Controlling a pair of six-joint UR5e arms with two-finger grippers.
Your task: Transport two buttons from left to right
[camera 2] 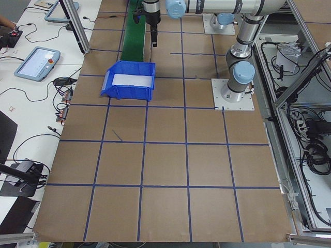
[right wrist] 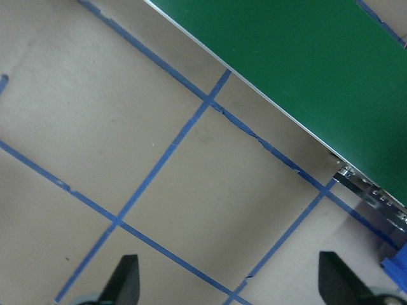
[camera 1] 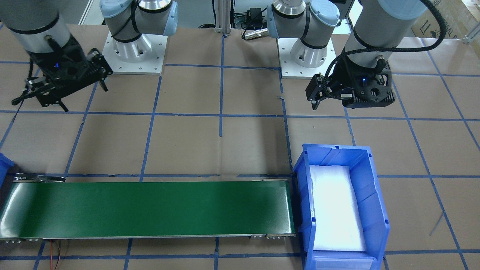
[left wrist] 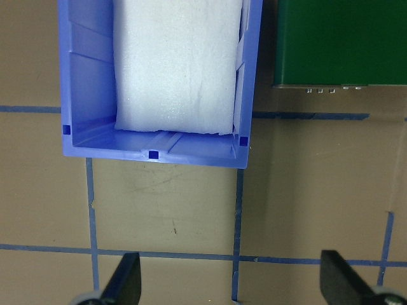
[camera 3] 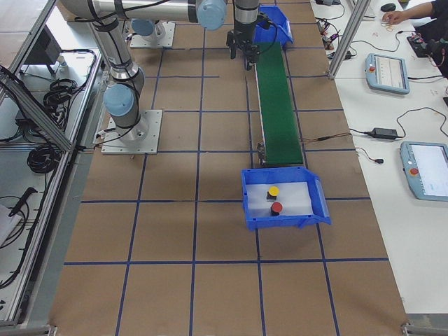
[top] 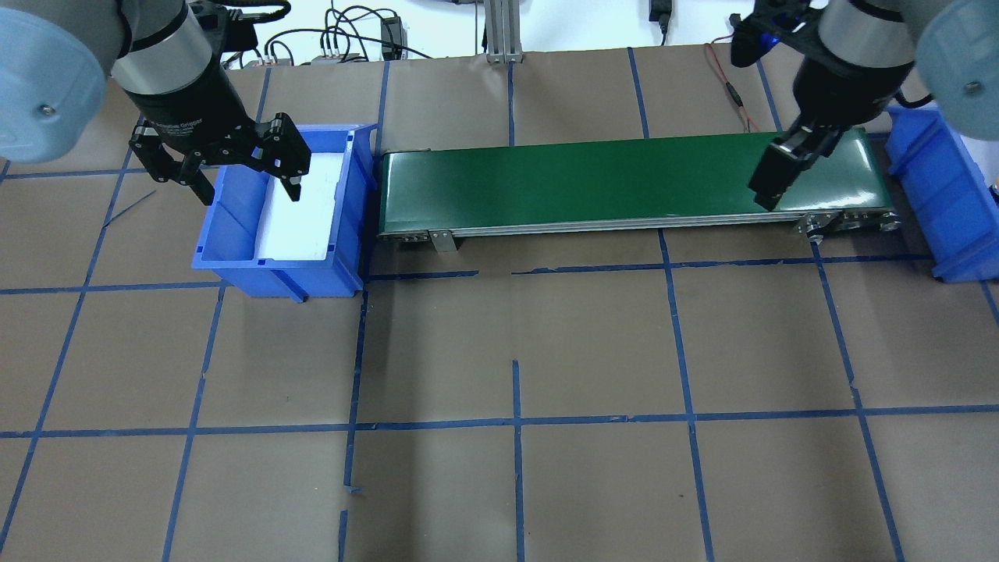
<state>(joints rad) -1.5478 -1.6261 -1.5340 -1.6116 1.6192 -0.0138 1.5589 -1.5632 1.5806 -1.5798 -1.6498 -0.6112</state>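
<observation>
Surface (top: 515,343) papered brown, desks (camera 3: 357,105) alongside. Only exterior right shows red button (camera 3: 277,207), yellow button (camera 3: 274,190). Left end effector (left wrist: 235,283), right end effector (right wrist: 229,279) spread

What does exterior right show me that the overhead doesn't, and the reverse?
Only exterior right: the yellow button and red button, on white foam in the right bin. Only overhead: the white pad inside the left bin, no button visible on it. Both: the green belt and parts of both blue bins.
</observation>
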